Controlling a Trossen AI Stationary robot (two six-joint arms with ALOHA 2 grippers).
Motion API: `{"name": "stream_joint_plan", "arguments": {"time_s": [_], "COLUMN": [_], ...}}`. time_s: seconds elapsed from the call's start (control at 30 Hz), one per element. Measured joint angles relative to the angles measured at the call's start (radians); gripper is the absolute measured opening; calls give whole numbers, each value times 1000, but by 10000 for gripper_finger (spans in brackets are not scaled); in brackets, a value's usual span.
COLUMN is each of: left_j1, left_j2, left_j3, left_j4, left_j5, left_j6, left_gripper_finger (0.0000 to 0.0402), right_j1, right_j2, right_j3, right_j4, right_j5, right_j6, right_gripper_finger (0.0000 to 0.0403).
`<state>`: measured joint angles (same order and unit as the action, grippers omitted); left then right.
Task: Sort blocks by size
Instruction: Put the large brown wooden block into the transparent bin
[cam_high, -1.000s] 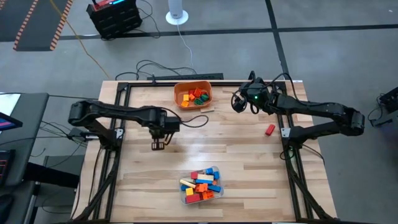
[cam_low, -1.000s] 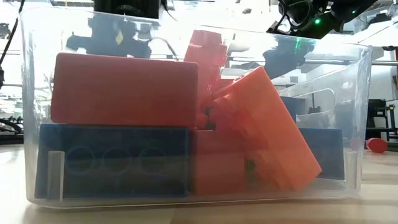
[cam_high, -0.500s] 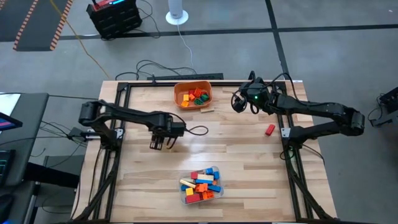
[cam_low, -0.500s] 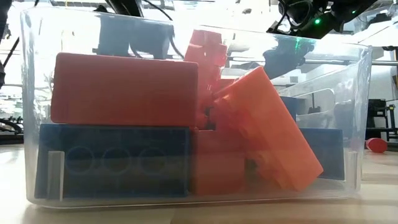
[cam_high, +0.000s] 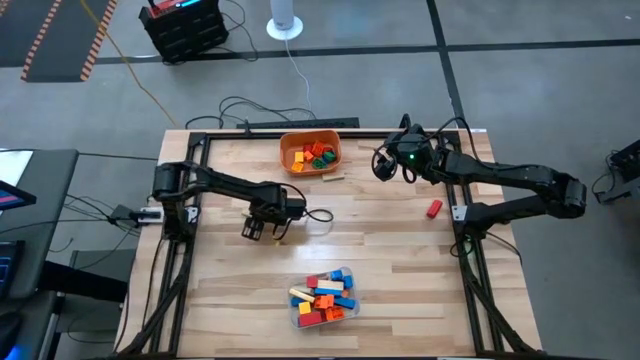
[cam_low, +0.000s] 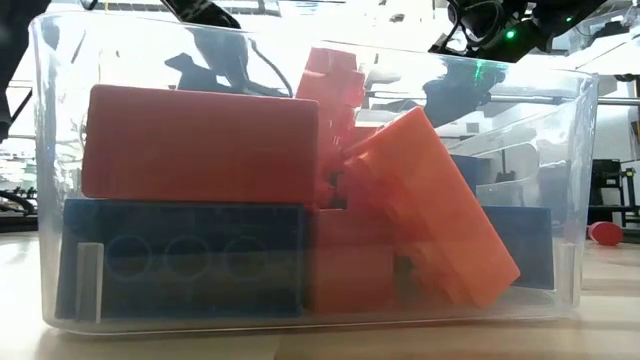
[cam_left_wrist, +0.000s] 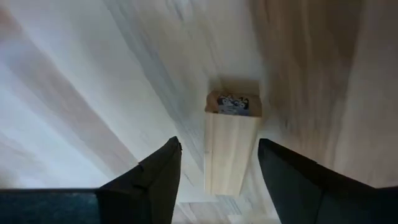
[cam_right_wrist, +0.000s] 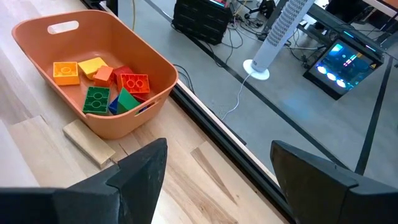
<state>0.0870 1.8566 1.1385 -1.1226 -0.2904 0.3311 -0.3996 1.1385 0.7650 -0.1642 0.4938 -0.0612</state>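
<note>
The left claw (cam_high: 262, 229) hangs low over the pale wooden tabletop (cam_high: 390, 260), between the orange plastic bowl (cam_high: 311, 153) and the clear plastic tub (cam_high: 322, 296). Its two dark fingers (cam_left_wrist: 152, 180) stand apart, and a long tan wooden block (cam_left_wrist: 230, 144) lies flat on the boards between them, touched by neither finger, with a small printed mark on its far end.

The tub sits near the front edge of the tabletop, well apart from the bowl, and is heaped with longer plastic bricks (cam_low: 200, 143) in red, blue, orange and yellow; from table height a red slab lies on a blue one, and an orange brick leans tilted against them.

The bowl at the back edge holds short squarish bricks (cam_right_wrist: 96, 99) in orange, yellow, red and green, with a flat tan piece (cam_right_wrist: 89, 142) lying just beside its base.

The right claw (cam_high: 380, 164) waits just to the right of the bowl, fingers spread wide, gripping nothing. A lone small red brick (cam_high: 433, 208) rests on the tabletop farther right of the bowl, near the right arm's base.
</note>
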Motion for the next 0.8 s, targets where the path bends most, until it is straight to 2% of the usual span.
{"name": "stream_joint_plan", "arguments": {"time_s": [0.17, 0.33, 0.43, 0.53, 0.67, 0.8], "left_j1": [9, 9, 10, 9, 6, -12], "left_j2": [48, 51, 47, 27, -38, -134], "left_j3": [0, 3, 13, 36, 64, 112], "left_j4": [-4, 0, -5, -17, -43, -65], "left_j5": [9, 62, 91, 162, 270, 320], "left_j6": [28, 21, -15, -31, -62, -140], "left_gripper_finger": [171, 102, 99, 99, 99, 99], "right_j1": [0, 0, 0, 0, 0, -7], "right_j2": [0, 0, 0, 0, 0, 0], "right_j3": [0, 0, 0, 0, 0, 0], "right_j4": [0, 0, 0, 0, -9, -18], "right_j5": [0, 0, 0, 0, 0, 0], "right_j6": [0, -3, -3, -3, -3, 0], "right_gripper_finger": [317, 317, 317, 317, 317, 317]}}
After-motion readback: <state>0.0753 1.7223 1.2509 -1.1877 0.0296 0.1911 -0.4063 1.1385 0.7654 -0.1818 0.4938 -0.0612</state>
